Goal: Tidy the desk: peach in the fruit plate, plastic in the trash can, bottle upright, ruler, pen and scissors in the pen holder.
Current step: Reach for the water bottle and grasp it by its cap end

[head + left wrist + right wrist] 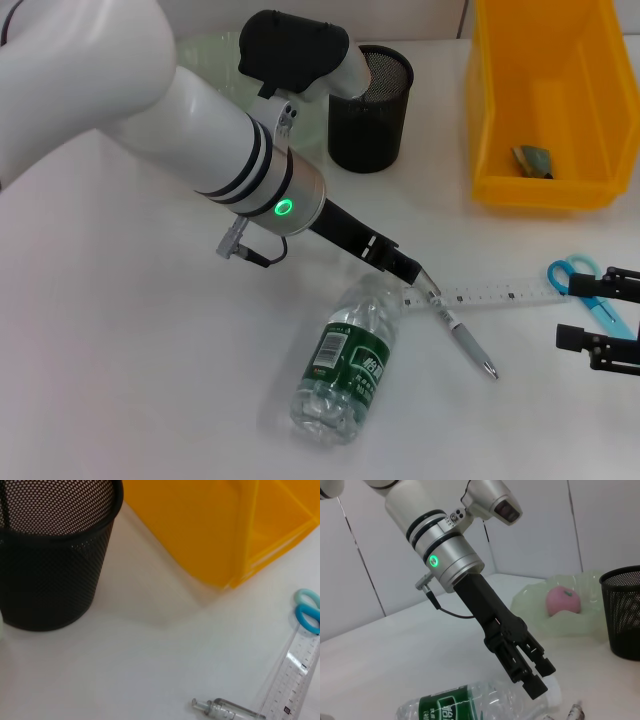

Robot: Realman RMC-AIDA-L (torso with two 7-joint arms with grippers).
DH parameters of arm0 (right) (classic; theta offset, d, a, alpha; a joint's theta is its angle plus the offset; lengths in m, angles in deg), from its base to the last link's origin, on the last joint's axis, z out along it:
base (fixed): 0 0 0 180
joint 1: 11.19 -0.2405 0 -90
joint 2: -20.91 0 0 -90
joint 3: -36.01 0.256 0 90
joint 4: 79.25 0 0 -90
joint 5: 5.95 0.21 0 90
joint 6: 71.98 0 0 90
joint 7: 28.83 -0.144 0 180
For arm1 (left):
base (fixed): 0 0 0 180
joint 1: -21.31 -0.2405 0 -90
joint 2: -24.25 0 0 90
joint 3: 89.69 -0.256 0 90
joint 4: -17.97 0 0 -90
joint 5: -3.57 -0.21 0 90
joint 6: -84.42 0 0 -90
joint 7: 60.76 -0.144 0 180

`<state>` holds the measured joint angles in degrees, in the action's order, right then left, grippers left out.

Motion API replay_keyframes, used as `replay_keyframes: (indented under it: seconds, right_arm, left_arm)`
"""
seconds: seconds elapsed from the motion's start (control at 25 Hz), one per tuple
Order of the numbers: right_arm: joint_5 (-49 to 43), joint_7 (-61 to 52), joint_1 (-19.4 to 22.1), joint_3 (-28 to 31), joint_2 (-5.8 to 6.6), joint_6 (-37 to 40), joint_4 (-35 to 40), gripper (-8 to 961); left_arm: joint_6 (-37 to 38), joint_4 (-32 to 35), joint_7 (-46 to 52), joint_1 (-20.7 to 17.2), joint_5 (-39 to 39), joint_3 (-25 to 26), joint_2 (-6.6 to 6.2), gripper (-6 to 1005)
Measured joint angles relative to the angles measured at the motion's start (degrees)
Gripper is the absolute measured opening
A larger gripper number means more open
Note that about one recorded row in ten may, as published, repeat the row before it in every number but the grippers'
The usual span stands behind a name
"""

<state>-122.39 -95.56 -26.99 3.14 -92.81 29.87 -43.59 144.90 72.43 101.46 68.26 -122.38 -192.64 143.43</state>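
Note:
A clear water bottle (pixel 345 360) with a green label lies on its side; it also shows in the right wrist view (pixel 455 705). My left gripper (pixel 415 277) hangs just above the bottle's cap end and the top of the pen (pixel 462 335), its fingers (pixel 536 686) wide apart and empty. The clear ruler (pixel 500 295) lies to the right of the pen, with the blue scissors (pixel 585 285) at its far end. My right gripper (pixel 583 305) is open at the right edge, by the scissors. The peach (pixel 563 600) sits in the green plate (pixel 530 605). The black mesh pen holder (pixel 370 95) stands at the back.
A yellow bin (pixel 550 180) stands at the back right with a crumpled piece of plastic (pixel 533 160) inside. My left arm (pixel 240 160) stretches across the desk's middle and hides most of the green plate (pixel 210 45) in the head view.

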Motion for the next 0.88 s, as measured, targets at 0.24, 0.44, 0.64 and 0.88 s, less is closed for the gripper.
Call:
replay_keyframes:
  seconds: [0.24,0.44,0.64,0.88]
  right_arm:
    - [0.1,0.0,-0.1,0.0,-0.01,0.0,0.0,712]
    - [0.2,0.0,-0.1,0.0,-0.01,0.0,0.0,713]
    - [0.2,0.0,-0.3,0.0,-0.01,0.0,0.0,712]
    - [0.2,0.0,-0.5,0.0,-0.04,0.0,0.0,712]
  left_arm:
    - [-0.9,-0.1,0.4,-0.4,0.0,-1.2,0.00,809]
    - [-1.4,-0.5,0.4,-0.5,0.0,-1.7,0.00,808]
    - [-1.9,-1.2,0.4,-0.5,0.2,-2.5,0.00,807]
    - [-2.2,-1.3,0.4,-0.5,0.5,-3.0,0.00,806]
